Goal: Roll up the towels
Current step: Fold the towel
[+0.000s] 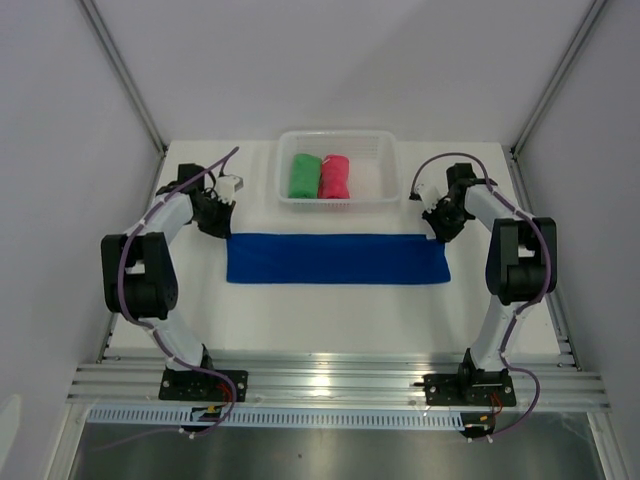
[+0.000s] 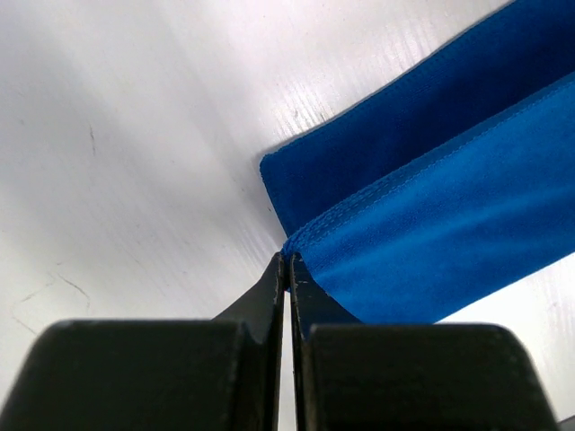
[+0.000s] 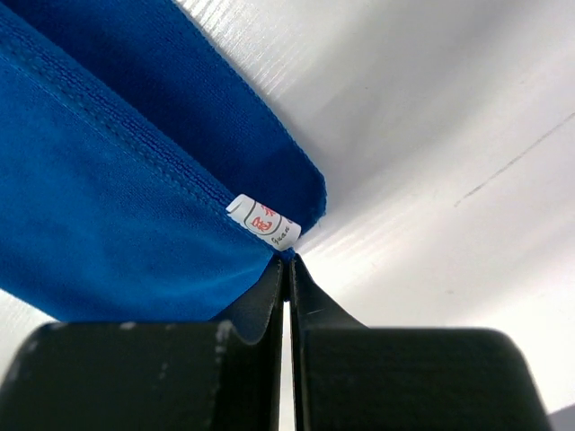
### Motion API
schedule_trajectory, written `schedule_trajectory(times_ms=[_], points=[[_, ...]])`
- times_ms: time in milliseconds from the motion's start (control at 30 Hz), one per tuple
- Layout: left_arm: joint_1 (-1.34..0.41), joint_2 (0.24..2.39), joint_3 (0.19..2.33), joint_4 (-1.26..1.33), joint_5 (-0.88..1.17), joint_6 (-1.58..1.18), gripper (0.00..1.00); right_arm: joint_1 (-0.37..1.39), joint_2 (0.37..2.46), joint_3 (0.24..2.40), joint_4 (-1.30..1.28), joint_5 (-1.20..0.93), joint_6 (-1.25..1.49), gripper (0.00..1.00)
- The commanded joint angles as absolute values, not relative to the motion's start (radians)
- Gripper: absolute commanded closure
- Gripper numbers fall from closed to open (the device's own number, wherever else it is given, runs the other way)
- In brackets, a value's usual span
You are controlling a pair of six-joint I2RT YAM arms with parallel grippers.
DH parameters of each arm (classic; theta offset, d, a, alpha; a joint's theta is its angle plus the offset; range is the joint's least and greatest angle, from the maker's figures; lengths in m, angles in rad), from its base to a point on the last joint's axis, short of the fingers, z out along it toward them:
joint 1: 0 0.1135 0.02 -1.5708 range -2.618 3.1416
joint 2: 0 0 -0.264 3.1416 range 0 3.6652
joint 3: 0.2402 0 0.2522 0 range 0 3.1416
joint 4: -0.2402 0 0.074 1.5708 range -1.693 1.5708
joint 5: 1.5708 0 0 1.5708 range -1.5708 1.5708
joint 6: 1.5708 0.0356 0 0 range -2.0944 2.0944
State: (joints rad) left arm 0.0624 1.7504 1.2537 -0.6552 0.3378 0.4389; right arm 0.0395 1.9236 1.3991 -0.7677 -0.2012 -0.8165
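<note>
Over on the desk, left fingers and right fingers each clench a far corner of the blue towel; I'd move both evenly, keeping it square.

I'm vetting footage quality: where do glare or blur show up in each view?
Top external: sharp overall, bright glare on the aluminium rail. Left wrist: blue towel stitching crisp, jaws nearest the lens soft. Right wrist: sheen streaks the white table, label in focus.

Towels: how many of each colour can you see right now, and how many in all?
Green towel, rolled, in the basket: 1
Pink-red towel, rolled, in the basket: 1
Blue towel, unrolled: 1
Total: 3
</note>
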Motion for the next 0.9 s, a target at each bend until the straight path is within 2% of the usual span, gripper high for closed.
schedule_trajectory(times_ms=[0, 167, 700, 833, 867], points=[[0.074, 1.764, 1.292, -0.627, 0.295, 0.384, 0.99, 0.035, 1.954, 1.440, -0.749, -0.190, -0.782, 1.00], [0.068, 1.792, 1.296, -0.623, 0.268, 0.347, 0.99, 0.032, 1.974, 1.471, -0.716, -0.187, -0.724, 0.99], [0.049, 1.842, 1.324, -0.629, 0.285, 0.316, 0.99, 0.034, 2.043, 1.477, -0.698, -0.123, -0.611, 0.82], [0.048, 1.844, 1.319, -0.629, 0.281, 0.319, 0.99, 0.023, 2.037, 1.473, -0.686, -0.132, -0.572, 0.85], [0.048, 1.844, 1.321, -0.629, 0.284, 0.318, 0.99, 0.020, 2.033, 1.470, -0.675, -0.156, -0.565, 0.90]])
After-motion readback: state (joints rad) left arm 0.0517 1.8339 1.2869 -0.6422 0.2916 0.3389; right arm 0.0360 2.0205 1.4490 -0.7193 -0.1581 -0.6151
